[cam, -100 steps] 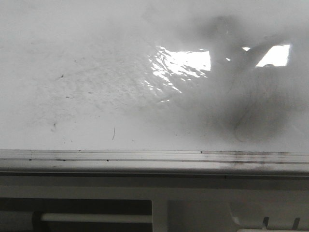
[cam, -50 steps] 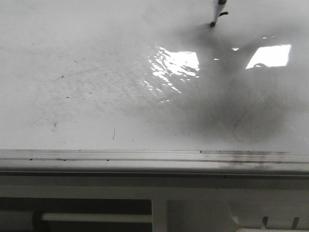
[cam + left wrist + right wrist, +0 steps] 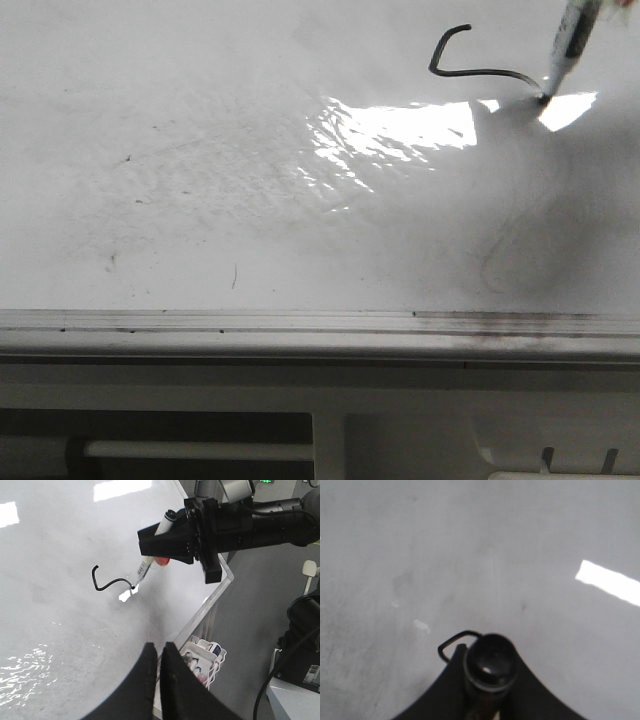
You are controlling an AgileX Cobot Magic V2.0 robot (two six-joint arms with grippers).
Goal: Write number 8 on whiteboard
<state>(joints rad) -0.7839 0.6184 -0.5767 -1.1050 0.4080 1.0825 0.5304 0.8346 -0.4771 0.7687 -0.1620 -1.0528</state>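
The whiteboard [image 3: 200, 120] is glossy white with grey smudges and glare, and a silver strip [image 3: 300, 322] runs along its near edge. A thin black line [image 3: 470, 71] runs as a hook and then a stroke to the right; no whole number 8 shows. A marker [image 3: 572, 40] stands tilted with its tip at the line's right end. In the left wrist view my right gripper [image 3: 159, 544] is shut on the marker [image 3: 142, 570], above the line [image 3: 107, 583]. The right wrist view shows the marker's butt [image 3: 490, 661] between the right gripper's [image 3: 489, 672] fingers. My left gripper [image 3: 160, 652] is shut and empty above the board.
A white wire basket [image 3: 206, 655] holding several markers hangs at the board's edge, beyond the left fingers. A faint erased loop [image 3: 500, 260] and dark specks mark the board's near part. A white rail and frame [image 3: 200, 450] lie below the strip.
The marker came in at the top of the front view, touched the board and moved right, drawing the hook and sideways stroke. The dark shadow on the right has shifted further right.
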